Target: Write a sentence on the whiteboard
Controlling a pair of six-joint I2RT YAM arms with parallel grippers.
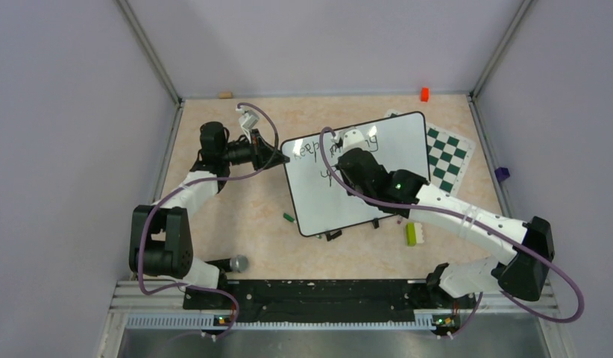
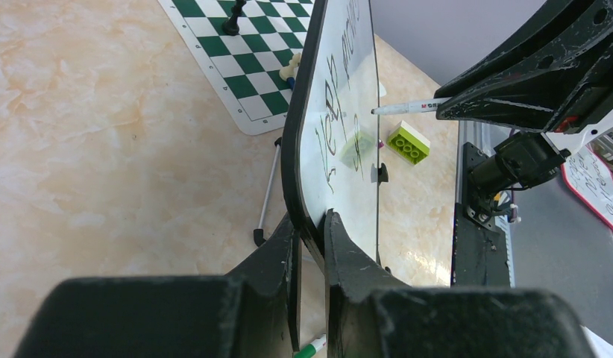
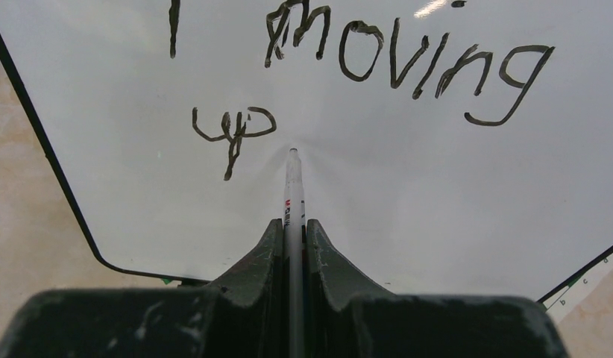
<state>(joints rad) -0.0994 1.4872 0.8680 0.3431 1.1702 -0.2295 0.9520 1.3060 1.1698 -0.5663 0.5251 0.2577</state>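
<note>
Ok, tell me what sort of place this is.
Probably a robotics lab test cell: grey partition walls on metal posts box in a marble-patterned table, two robot arms are bolted to a rail at its near edge, and props like a chess mat lie around.

Left gripper [image 2: 312, 224] clamped; right gripper [image 3: 294, 224] clamped

The whiteboard [image 1: 326, 212] is glossy white with a thin black rim; the sentence [image 3: 395, 52] is in dark, near-black strokes. The marker [image 3: 291, 186] is white with red and black print. The chess mat [image 1: 449, 156] is green-and-white chequered, the desk [image 1: 244, 216] beige and marbled, the brick [image 2: 408, 143] lime green, the small block [image 1: 424, 94] orange
</note>
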